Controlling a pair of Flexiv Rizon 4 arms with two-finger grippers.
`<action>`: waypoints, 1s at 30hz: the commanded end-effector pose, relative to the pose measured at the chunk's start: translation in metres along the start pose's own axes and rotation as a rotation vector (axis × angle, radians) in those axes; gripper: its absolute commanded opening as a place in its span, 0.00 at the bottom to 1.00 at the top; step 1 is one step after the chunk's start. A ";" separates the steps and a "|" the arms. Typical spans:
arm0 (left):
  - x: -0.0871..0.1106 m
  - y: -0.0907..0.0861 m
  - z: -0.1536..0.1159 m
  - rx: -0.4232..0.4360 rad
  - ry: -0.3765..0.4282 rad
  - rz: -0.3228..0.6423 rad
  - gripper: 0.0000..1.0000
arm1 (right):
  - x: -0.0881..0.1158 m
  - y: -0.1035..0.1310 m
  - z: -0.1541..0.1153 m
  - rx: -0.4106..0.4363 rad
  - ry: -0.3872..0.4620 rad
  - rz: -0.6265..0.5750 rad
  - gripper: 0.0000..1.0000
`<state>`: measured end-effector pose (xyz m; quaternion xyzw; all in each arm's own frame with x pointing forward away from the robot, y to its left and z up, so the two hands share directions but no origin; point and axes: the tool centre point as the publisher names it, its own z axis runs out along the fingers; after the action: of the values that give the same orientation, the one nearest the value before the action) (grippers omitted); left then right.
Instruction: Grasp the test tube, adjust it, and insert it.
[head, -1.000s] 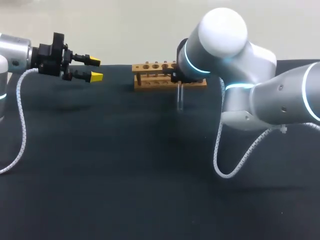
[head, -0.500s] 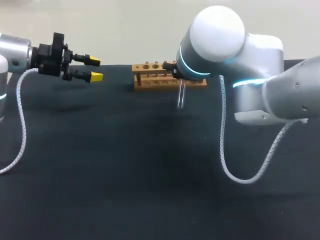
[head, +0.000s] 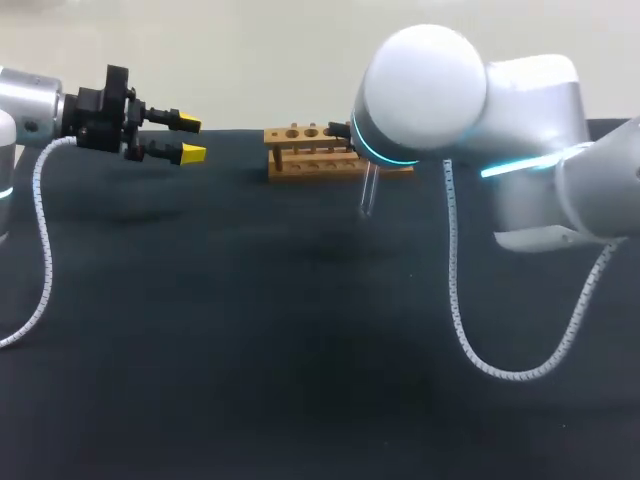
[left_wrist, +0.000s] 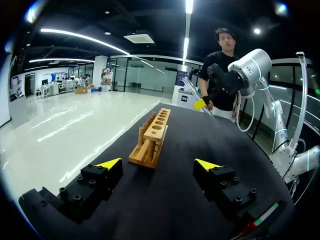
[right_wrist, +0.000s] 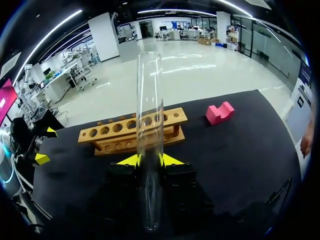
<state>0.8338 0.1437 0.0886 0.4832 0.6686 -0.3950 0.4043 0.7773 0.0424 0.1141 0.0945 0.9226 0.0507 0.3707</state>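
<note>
A clear glass test tube (right_wrist: 150, 140) stands upright between the yellow tips of my right gripper (right_wrist: 149, 160), which is shut on it. In the head view the tube (head: 367, 194) hangs below the right wrist, just in front of the right end of the wooden rack (head: 308, 150); the wrist hides the fingers there. The rack (right_wrist: 132, 131) has a row of holes along its top and lies just beyond the tube. My left gripper (head: 190, 138) hovers open and empty at the far left, pointing toward the rack (left_wrist: 152, 135).
A pink block (right_wrist: 220, 112) lies on the black table to the right of the rack, hidden by my right arm in the head view. White cables hang from both arms over the table (head: 250, 330).
My right arm has swung and lifted, carrying the test tube slightly to the right in front of the rack. The left arm has kept still.
</note>
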 end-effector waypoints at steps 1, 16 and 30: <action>0.001 0.000 0.000 0.000 -0.002 0.003 1.00 | 0.005 -0.005 -0.012 0.002 -0.073 0.007 0.00; 0.001 0.000 0.000 0.000 -0.002 0.003 1.00 | 0.003 -0.005 -0.016 -0.023 -0.070 0.021 0.00; 0.001 0.000 0.000 0.000 -0.002 0.003 1.00 | 0.003 -0.005 -0.016 -0.023 -0.070 0.021 0.00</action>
<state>0.8338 0.1437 0.0886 0.4832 0.6686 -0.3950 0.4043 0.7646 0.0385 0.1238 0.1016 0.9089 0.0605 0.3999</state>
